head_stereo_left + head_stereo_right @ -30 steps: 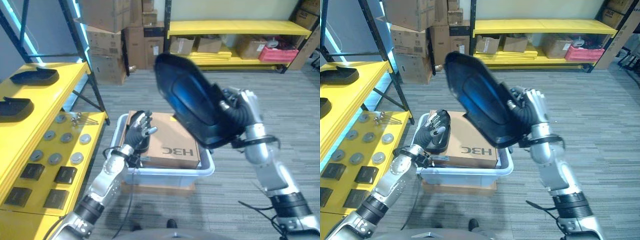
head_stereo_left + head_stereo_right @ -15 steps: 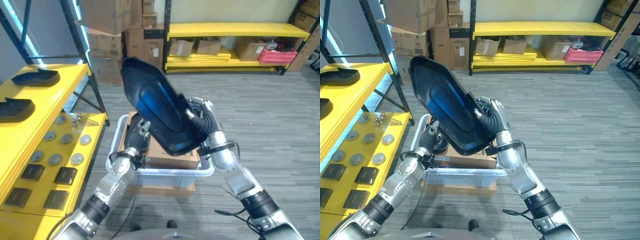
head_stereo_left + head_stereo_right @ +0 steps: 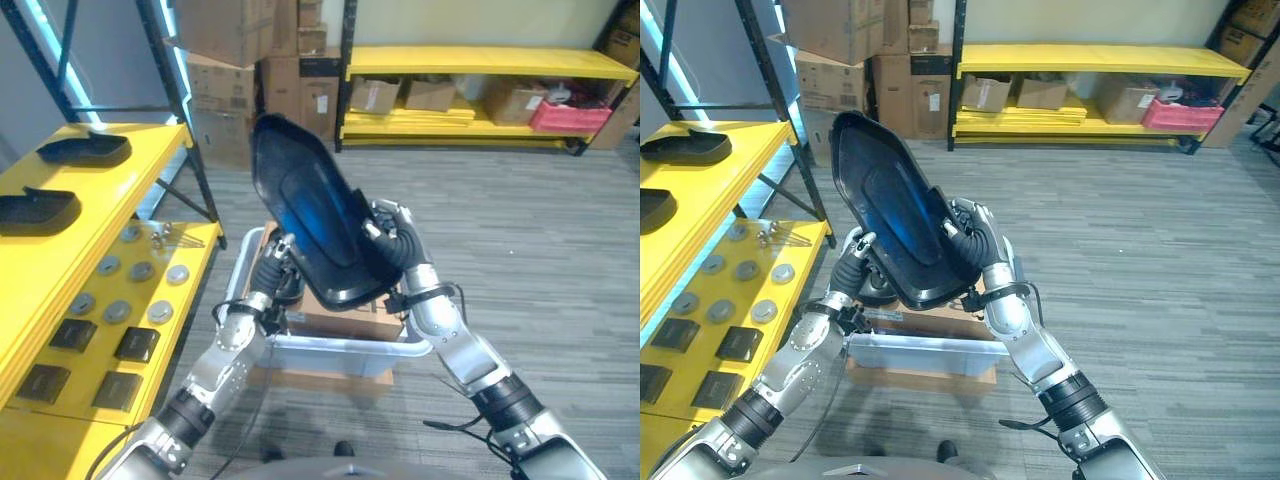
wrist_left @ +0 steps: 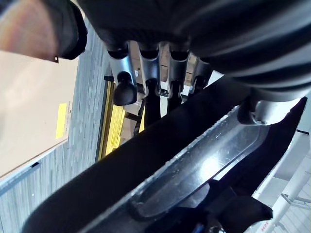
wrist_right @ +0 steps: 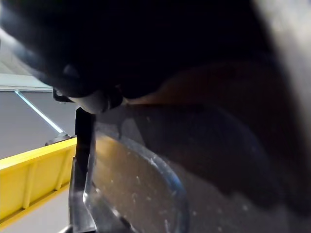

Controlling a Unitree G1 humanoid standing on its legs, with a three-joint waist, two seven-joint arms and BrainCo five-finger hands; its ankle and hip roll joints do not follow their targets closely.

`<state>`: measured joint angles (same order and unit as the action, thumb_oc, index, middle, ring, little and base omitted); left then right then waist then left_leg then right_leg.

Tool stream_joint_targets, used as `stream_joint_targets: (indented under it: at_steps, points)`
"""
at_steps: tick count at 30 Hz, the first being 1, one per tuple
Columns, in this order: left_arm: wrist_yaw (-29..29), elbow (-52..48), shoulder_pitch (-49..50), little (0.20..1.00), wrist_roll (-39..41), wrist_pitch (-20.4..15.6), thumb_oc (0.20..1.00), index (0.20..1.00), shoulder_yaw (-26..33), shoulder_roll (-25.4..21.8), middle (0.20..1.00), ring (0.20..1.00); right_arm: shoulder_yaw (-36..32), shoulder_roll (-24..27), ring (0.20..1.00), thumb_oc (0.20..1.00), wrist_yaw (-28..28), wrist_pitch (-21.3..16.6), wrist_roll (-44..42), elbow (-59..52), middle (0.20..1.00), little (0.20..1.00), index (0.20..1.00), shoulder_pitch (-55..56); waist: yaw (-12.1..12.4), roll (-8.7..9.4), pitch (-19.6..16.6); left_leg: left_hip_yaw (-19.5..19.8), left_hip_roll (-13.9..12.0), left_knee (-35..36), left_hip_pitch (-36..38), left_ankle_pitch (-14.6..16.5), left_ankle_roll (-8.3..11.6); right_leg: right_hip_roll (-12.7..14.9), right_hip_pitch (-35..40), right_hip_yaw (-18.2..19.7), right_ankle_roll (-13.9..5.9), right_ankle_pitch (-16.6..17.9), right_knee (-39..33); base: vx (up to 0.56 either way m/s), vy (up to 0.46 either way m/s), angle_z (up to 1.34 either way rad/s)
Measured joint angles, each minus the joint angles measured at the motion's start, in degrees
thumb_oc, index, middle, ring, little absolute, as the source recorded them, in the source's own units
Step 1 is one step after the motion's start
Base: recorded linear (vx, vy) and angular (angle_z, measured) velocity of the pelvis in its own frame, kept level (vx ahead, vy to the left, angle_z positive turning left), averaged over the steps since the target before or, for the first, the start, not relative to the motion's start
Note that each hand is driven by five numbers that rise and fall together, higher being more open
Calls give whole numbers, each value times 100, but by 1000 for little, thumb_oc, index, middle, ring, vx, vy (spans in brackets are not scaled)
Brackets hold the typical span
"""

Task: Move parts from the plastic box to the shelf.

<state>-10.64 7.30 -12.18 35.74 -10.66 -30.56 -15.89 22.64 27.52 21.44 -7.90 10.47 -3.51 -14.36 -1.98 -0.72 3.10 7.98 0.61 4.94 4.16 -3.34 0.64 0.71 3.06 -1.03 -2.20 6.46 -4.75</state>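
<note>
You see a glossy black plastic part (image 3: 895, 225) catching a blue sheen, a pale translucent plastic box (image 3: 330, 348) holding a matt brown cardboard carton (image 3: 345, 318), dull grey metal discs (image 3: 130, 285) on the smooth yellow shelf (image 3: 60, 250), and ribbed grey carpet (image 3: 1140, 250).

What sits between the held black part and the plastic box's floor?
A cardboard box fills the plastic box beneath the black part, seen in the left eye view.

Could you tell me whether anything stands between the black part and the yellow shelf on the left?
The left hand and arm do. The black part is held up over the plastic box by both hands, and otherwise open air separates it from the yellow shelf.
</note>
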Motion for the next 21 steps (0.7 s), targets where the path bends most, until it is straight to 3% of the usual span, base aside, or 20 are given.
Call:
stream_joint_targets:
  at_steps: [9,13,15,16,17,18,20,21]
  points:
    - [354,4,31,200,-237,-114,200,200,59,-222,200,200,5,-13,200,200,-425,-1,-913,70,200,200,200,-2,133,-3,32,175,5,0,-113,-24,33,2,-17,-184,22,-11,2,-21,-59,11]
    - [388,13,236,200,-450,-114,200,200,123,-320,200,200,142,-124,200,200,-724,-9,-1522,433,200,200,200,11,276,-43,158,760,19,-2,-371,-217,192,-49,-29,-765,81,-48,7,-45,-109,77]
    - [399,-60,312,200,-677,-106,200,200,135,-399,200,200,203,-122,200,200,-863,-9,-1803,474,200,200,200,67,541,-147,336,1171,27,-4,-566,-260,256,-65,-10,-1277,132,-78,7,-57,-25,150]
    - [381,-212,363,200,-825,-108,200,200,195,-523,200,200,252,-150,200,200,-916,-22,-1931,481,200,200,200,15,662,-212,516,1061,-34,-143,-819,-37,337,56,55,-1856,172,-110,13,-77,25,205]
    - [383,-213,274,200,-956,-97,200,200,245,-510,200,200,256,-102,200,200,-919,-39,-2022,481,200,200,200,14,610,-218,640,917,-26,-350,-1044,215,430,166,134,-2324,197,-155,7,2,78,233]
    - [377,-218,261,200,-1100,-108,200,200,313,-555,200,200,263,-113,200,200,-967,-39,-2035,482,200,200,200,-57,588,-128,718,531,-72,-488,-1213,152,412,283,102,-2526,264,-267,29,38,65,168]
    - [382,-266,283,200,-1240,-286,200,200,456,-722,200,200,358,-131,200,200,-1046,-38,-2021,524,200,200,200,-331,834,-57,833,-522,-385,-483,-1225,89,423,520,175,-2753,231,-290,-11,67,68,72]
    - [382,-266,283,200,-1240,-286,200,200,456,-722,200,200,358,-131,200,200,-1046,-38,-2021,524,200,200,200,-331,834,-57,833,-522,-385,-483,-1225,89,423,520,175,-2753,231,-290,-11,71,59,78]
